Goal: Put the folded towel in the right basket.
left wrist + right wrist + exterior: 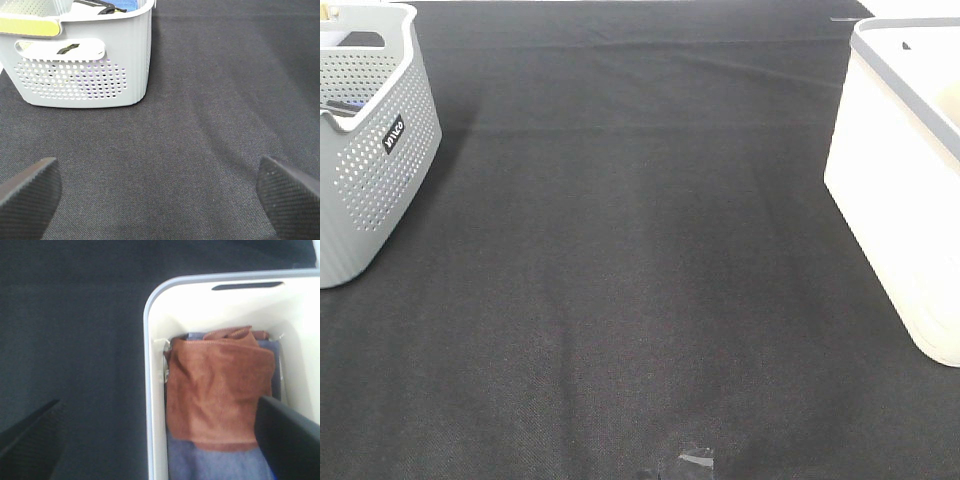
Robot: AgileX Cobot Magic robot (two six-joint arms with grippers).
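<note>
The rust-brown folded towel lies inside the white basket with the grey rim, on top of a blue-grey cloth. That basket stands at the right edge of the exterior high view; its inside is hidden there. My right gripper is open and empty above the basket's rim, one finger over the basket, the other over the table. My left gripper is open and empty over the black cloth, a little way from the grey perforated basket. Neither gripper shows in the exterior high view.
The grey perforated basket with a black label stands at the far left and holds several items. A black cloth covers the table. A small piece of clear tape lies near the front edge.
</note>
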